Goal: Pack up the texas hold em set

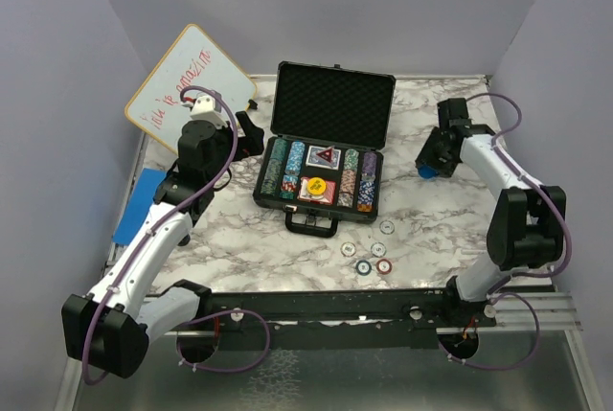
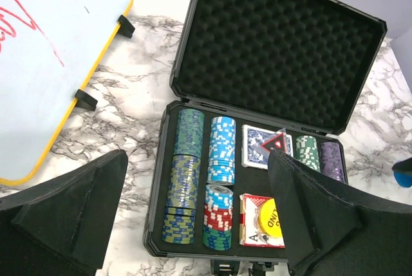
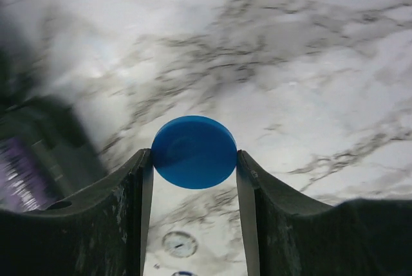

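- The grey-veined white marble-pattern table (image 1: pixel 450 210) lies under both grippers.
- The black rectangular briefcase with egg-crate foam lining (image 1: pixel 334 95) sits open just ahead of and below the left gripper (image 1: pixel 249 133). Its lid stands up on the side away from that gripper, and its handle points towards the arm bases. The right gripper (image 3: pixel 194 157) is off to the case's other side, apart from it.
- The white dry-erase board with a yellow rim (image 1: pixel 187 80) leans to the left gripper's left, close by.
- The flat blue rectangular pad (image 1: pixel 139 205) lies behind the left gripper, beside the outer side of its arm.
- The left gripper's jaws are spread wide, holding nothing, and in the wrist view its fingers (image 2: pixel 77 205) frame the case's tray.
- The rows of multicoloured poker chips (image 2: pixel 187 173) fill the tray's compartments under the left gripper.
- The blue-backed card deck (image 2: pixel 257 147) and the red-backed card deck (image 2: pixel 251 224) lie in the tray's middle, by that gripper's right finger.
- The round yellow disc (image 2: pixel 270 215) rests on the red-backed card deck.
- The round blue plastic disc (image 3: pixel 194 151) is pinched at its edges by the right gripper's fingers.
- Five loose poker chips (image 1: pixel 369 262) lie on the table between the arms, nearer the bases than either gripper.
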